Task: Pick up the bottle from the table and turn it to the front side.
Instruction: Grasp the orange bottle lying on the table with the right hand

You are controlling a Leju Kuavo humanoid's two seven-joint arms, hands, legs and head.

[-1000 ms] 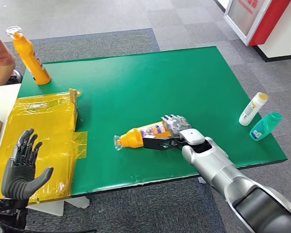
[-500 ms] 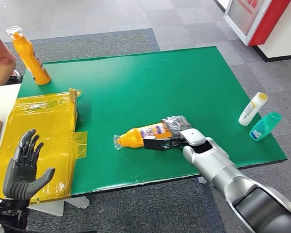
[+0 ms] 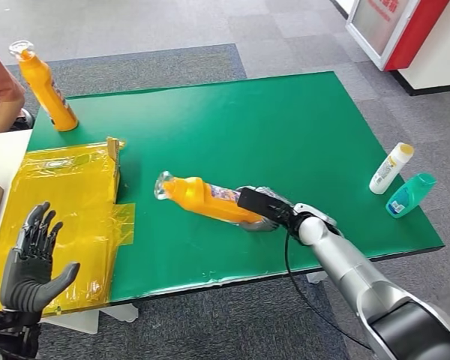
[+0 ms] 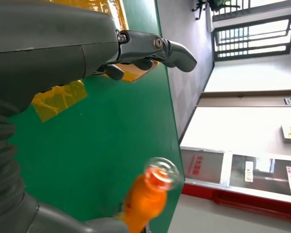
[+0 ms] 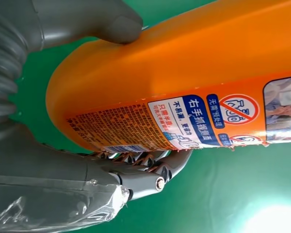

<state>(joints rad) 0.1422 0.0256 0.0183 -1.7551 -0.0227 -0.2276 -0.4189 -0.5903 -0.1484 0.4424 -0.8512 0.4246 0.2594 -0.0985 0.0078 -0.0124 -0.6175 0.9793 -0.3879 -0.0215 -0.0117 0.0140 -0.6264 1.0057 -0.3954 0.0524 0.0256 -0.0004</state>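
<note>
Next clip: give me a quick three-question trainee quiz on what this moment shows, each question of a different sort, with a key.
1. True or false: the left hand grips the orange bottle.
2. Multiple choice: the second orange bottle stands at which spot of the green table? A. far left corner B. right edge C. centre
3. Fill in: beside the white bottle near the right edge lies a ____ bottle.

Key
1. False; the right hand holds it, and the left is empty with fingers spread.
2. A
3. teal
</note>
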